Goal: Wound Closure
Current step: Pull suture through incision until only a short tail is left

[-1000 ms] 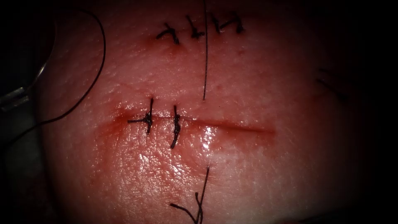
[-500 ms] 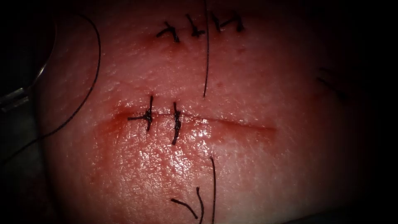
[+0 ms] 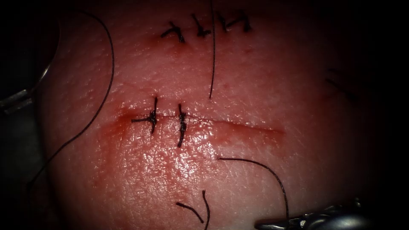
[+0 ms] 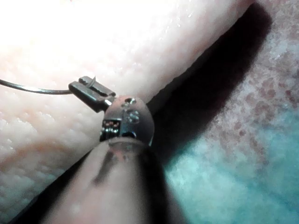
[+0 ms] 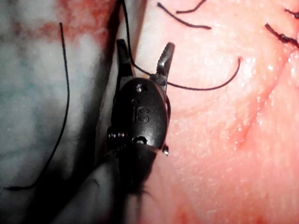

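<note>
Closing the cut [image 3: 238,127] is only partly done, judging by the tissue [image 3: 264,76]. Two stitches [image 3: 181,125] are crossing its left part, while the stretch to their right is lying unclosed and glistening with red fluid [image 3: 115,127]. A third pass seems to be under way. The thread [image 3: 264,168] is coming out of the tissue just on the near side of the cut, right of the second stitch, and is arcing right and nearward to the right tool [image 5: 144,49]. Another length [image 3: 211,55] is running in from the far side and ending just short of the cut, so tightening and knotting look to be ahead. Cut ends of thread [image 3: 191,208] are lying on the near tissue. An older row of stitches [image 3: 204,27] is sitting farther away.

The right tool is reaching in low from the near right. Its jaws are spread, with the thread passing between them but not pinched, so it is grasping nothing.

The left tool [image 4: 88,88] is waiting at the far left edge of the tissue, well apart from the cut. Its jaws are clenched on the needle [image 4: 32,88] near one end of the curve. Which end cannot be told. The needle is not in the tissue.
</note>
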Action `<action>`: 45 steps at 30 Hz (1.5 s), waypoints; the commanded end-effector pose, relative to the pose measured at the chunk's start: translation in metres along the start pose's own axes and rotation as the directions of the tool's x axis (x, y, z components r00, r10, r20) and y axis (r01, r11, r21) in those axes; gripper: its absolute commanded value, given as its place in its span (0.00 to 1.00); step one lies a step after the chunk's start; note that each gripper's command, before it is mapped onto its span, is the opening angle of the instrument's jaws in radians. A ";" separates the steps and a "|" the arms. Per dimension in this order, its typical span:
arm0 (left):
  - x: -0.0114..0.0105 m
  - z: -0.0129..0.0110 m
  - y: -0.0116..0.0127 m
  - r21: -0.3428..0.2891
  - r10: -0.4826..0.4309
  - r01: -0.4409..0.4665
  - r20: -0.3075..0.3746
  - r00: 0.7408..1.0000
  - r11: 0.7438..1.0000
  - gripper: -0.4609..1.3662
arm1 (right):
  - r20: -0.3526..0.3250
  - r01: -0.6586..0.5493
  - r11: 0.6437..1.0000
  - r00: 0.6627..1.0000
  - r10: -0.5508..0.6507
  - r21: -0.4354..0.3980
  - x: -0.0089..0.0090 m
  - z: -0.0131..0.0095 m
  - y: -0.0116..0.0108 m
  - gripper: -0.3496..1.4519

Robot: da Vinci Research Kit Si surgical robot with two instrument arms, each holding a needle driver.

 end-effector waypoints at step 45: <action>0.0013 0.0014 0.0016 -0.016 0.019 -0.020 -0.027 0.999 1.000 0.06 | -0.096 0.026 0.998 0.995 -0.032 -0.055 -0.0084 0.0078 0.0106 0.76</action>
